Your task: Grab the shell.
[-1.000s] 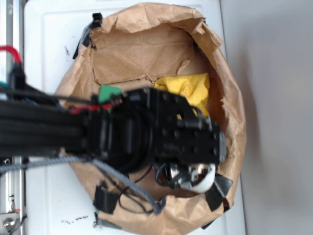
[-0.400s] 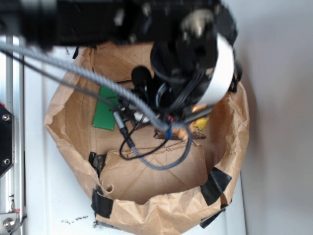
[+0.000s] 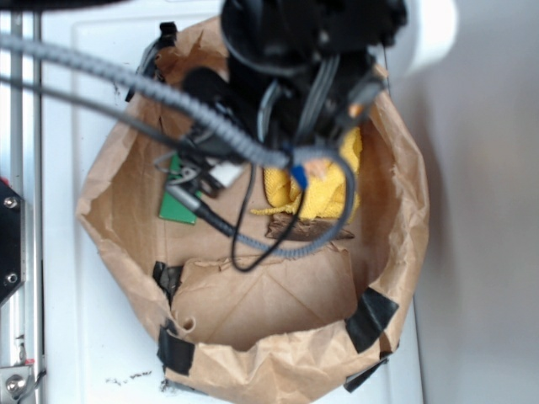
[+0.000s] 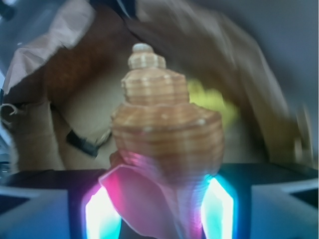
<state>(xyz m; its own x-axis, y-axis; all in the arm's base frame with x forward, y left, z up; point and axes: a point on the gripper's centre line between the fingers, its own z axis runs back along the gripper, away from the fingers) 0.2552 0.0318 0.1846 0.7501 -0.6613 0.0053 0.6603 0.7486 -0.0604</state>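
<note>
Orange-brown ribbed shell (image 4: 162, 144) pinched between the jaws, its stepped whorls pointing away from the wrist camera.

In the exterior view the gripper (image 3: 324, 101) hangs over the far rim of the brown paper bag (image 3: 253, 353), farther back than 0.4 s ago. The yellow cloth (image 3: 324, 189) is uncovered again, and the dark wood piece (image 3: 295, 227) lies just in front of it. The green card (image 3: 175, 206) sits at the left; the white table (image 3: 84, 337) carries the bag.
</note>
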